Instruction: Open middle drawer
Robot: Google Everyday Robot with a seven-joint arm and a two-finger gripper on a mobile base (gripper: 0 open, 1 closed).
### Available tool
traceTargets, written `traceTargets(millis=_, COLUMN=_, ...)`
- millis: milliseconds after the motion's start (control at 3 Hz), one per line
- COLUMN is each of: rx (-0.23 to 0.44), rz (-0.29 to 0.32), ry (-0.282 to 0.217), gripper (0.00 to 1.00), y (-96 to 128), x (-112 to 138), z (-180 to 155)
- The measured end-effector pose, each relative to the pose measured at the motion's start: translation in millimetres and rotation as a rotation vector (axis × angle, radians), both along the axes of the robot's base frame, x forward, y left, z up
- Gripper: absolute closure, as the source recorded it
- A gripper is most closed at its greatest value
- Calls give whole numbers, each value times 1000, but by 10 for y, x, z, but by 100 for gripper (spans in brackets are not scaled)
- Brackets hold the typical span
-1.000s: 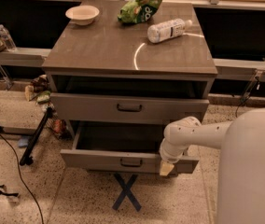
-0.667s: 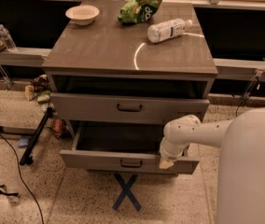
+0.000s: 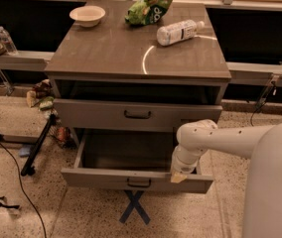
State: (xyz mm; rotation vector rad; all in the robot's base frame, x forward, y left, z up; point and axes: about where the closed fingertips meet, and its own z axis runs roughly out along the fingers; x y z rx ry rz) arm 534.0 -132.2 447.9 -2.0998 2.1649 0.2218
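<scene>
The arm (image 3: 230, 135) is reaching in from the right, running leftward from the white robot body (image 3: 275, 182) that is filling the lower right corner. It is bending down at a rounded wrist joint above the right end of the middle drawer (image 3: 106, 178). The gripper (image 3: 178, 176) is pointing downward, its tan tip sitting at the top edge of the drawer front, right of the small dark loop handle (image 3: 139, 183) and well clear of it. The gripper is standing nearly closed, but I cannot tell whether it is clamping the edge or only touching it, as the wrist is covering its upper part. The middle drawer is standing pulled well out of the cabinet, its low grey front facing the camera and its dark interior showing. The wrist is hiding its right rear corner. Above it, the taller-fronted top drawer (image 3: 91, 114) is sitting slightly forward, with a shadowed gap over it. The open drawer is screening the cabinet below it. On the cabinet top (image 3: 106, 53) a white bowl (image 3: 87, 15), a green bag (image 3: 148, 10) and a bottle (image 3: 179, 32) on its side are lying toward the back. A blue tape cross (image 3: 134, 207) is showing on the floor under the drawer front. The frame's edge is cutting off the robot body, so the arm's base is going unseen.
</scene>
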Motion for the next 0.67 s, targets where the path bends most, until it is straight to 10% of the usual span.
traceTargets(millis=667, rx=1, rz=-1, ry=-34, gripper=51, y=13, x=98, z=124)
